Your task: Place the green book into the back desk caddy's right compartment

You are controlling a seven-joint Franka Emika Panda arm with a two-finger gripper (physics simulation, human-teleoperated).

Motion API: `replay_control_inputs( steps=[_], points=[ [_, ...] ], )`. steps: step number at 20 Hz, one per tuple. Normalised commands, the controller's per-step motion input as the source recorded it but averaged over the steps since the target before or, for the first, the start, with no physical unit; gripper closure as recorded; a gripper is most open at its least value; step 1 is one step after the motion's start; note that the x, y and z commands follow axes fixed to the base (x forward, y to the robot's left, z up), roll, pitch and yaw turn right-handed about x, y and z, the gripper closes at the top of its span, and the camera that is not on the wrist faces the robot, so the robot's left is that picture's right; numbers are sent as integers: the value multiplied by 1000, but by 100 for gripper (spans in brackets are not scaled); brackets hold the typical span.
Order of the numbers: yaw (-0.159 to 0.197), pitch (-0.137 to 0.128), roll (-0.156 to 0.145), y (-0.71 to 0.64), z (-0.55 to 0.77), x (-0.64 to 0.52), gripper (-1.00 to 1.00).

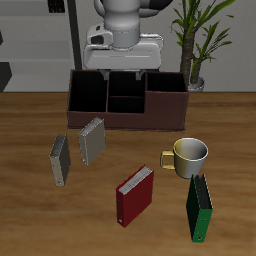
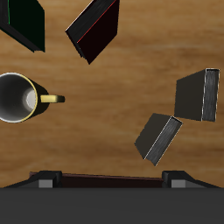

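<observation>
The green book [image 1: 199, 208] stands upright near the table's front edge, just in front of a mug; it also shows in the wrist view [image 2: 22, 22]. The back desk caddy [image 1: 125, 118] is a dark reddish-brown box at the table's back. Its right compartment [image 1: 166, 86] is the wide end section. My gripper [image 1: 122, 66] hangs above the caddy's middle, far from the green book. In the wrist view my gripper [image 2: 111, 182] is open and empty, with its fingertips [image 2: 44, 180] spread wide.
A yellow-handled mug [image 1: 188, 156] stands between the caddy and the green book. A red book [image 1: 134, 194] stands near the front. Two grey books [image 1: 91, 141] [image 1: 60, 158] stand beside each other in front of the caddy. A potted plant [image 1: 197, 40] stands behind the caddy.
</observation>
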Motion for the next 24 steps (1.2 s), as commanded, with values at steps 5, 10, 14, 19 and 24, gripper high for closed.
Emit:
replay_control_inputs(
  steps=[5,10,14,19,24],
  points=[
    [30,-25,-16,85,-36,72,-100],
    [21,-23,-62,160,-88,214,-100],
    [-50,-1,0,281,22,293,-100],
    [30,-30,30,443,111,332,-100],
    [6,-42,3,467,154,332,-100]
  ],
)
